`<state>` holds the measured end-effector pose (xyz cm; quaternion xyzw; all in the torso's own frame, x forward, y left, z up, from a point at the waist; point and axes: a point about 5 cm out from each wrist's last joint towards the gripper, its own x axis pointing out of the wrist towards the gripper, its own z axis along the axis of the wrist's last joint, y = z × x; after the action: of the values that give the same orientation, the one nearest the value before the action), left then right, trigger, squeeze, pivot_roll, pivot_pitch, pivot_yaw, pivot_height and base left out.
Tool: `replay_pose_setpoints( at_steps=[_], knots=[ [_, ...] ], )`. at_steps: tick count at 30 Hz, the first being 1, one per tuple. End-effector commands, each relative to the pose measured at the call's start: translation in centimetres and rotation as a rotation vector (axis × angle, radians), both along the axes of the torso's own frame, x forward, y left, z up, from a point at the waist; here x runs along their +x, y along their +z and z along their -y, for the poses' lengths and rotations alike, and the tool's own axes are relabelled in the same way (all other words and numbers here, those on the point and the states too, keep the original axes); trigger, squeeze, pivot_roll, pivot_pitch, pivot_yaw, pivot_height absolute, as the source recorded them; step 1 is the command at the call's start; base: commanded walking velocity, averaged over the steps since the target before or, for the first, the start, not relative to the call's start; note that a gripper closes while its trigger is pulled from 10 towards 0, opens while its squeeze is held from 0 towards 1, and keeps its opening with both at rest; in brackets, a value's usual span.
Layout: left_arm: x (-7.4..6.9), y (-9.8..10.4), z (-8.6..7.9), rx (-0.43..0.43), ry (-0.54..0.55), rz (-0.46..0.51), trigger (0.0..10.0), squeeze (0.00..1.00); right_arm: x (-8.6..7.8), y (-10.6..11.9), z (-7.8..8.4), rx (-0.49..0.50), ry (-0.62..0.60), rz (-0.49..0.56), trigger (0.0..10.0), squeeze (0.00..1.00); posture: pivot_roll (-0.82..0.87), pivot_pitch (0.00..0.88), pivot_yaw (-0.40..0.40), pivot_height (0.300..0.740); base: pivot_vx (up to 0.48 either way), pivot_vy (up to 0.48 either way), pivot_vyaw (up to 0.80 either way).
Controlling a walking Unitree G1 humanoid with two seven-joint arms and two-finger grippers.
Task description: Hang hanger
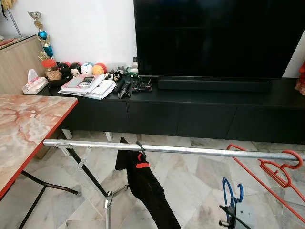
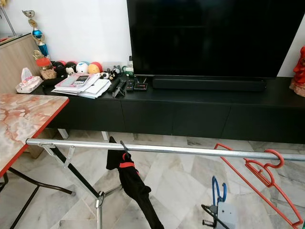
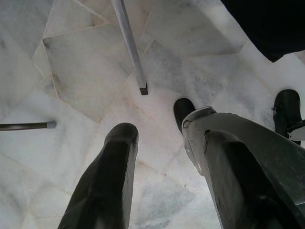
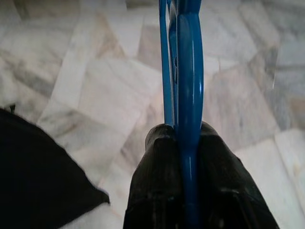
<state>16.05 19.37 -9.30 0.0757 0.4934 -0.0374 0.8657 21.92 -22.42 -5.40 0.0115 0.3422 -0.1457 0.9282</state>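
Right gripper (image 4: 183, 143): two black fingers (image 4: 155, 162) clenched on a blue hanger (image 4: 188, 71), the plastic pinched between them and running straight out past the tips. In the head views the blue hanger (image 1: 232, 193) stood upright, hook uppermost, below the rail and apart from it, nearer the rail's right end, over the marble floor (image 1: 190, 181).

Left gripper (image 3: 164, 157): fingers (image 3: 112, 167) spread wide apart, holding nothing, pointed down at the floor tiles (image 3: 86, 67). A metal leg end (image 3: 136, 62) and the tip of a second tube (image 3: 28, 126) lay beyond the fingertips, touching neither.

Rail (image 1: 190, 150): silver metal bar running level across the scene on a folding stand (image 1: 97, 183).

On the rail, left of middle: a black garment (image 1: 145, 186) with a red collar band, hung by a dark hook.

On the rail, right end: a red hanger (image 1: 274, 167), hooked over the bar, its body tilted downward to the right.

Left edge: a marble-patterned table (image 1: 24, 129) with red trim.

Behind: a long black cabinet (image 1: 190, 114) against the wall, bearing a large dark television (image 1: 219, 38), a soundbar (image 1: 214, 84), remote controls (image 1: 125, 87), papers (image 1: 90, 86), small toy figures (image 1: 86, 69), a tissue pack (image 1: 34, 82) and a trophy (image 1: 44, 36) at its left end.
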Motion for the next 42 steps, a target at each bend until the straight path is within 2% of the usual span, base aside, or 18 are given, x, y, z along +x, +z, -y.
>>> replay_pose_setpoints(
  at_steps=[1,8,18,27,34,36,38,42],
  knots=[
    [-0.6,-0.3,-0.1,0.016,-0.015,-0.027,10.0,0.00,0.9,0.8,0.3,-0.017,0.005,0.066,10.0,0.00,0.03,0.000,0.003,0.740,0.000,0.000,0.00],
    [-0.8,-0.3,-0.2,0.017,-0.015,-0.032,10.0,0.00,0.6,1.5,0.3,-0.063,0.082,0.179,10.0,0.00,0.01,0.000,-0.001,0.740,0.000,0.000,0.00],
    [-1.2,-0.5,-0.1,0.016,-0.028,-0.042,10.0,0.00,-1.0,3.3,-0.2,-0.088,0.171,0.341,10.0,0.00,-0.01,0.000,-0.005,0.740,0.000,0.000,0.00],
    [-1.4,-0.6,-0.1,0.020,-0.030,-0.052,10.0,0.00,-1.0,4.6,-1.4,-0.085,0.240,0.386,10.0,0.00,-0.01,0.000,-0.005,0.740,0.000,0.000,0.00],
    [-1.4,-0.5,-0.2,0.022,-0.028,-0.051,10.0,0.00,1.3,6.6,-2.2,-0.068,0.282,0.447,10.0,0.00,-0.01,0.000,-0.006,0.740,0.000,0.000,0.00],
    [-1.4,-0.5,-0.3,0.022,-0.027,-0.051,10.0,0.00,1.5,6.8,-2.2,-0.069,0.283,0.451,10.0,0.00,-0.01,0.000,-0.007,0.740,0.000,0.000,0.00],
    [-1.4,-0.5,-0.4,0.023,-0.024,-0.051,10.0,0.00,2.6,7.6,-1.9,-0.073,0.273,0.469,10.0,0.00,0.00,0.000,-0.007,0.740,0.000,0.000,0.00],
    [-1.4,-0.5,-0.4,0.023,-0.022,-0.052,10.0,0.00,3.5,8.2,-1.8,-0.072,0.267,0.479,10.0,0.00,0.00,0.000,-0.007,0.740,0.000,0.000,0.00]
  ],
)
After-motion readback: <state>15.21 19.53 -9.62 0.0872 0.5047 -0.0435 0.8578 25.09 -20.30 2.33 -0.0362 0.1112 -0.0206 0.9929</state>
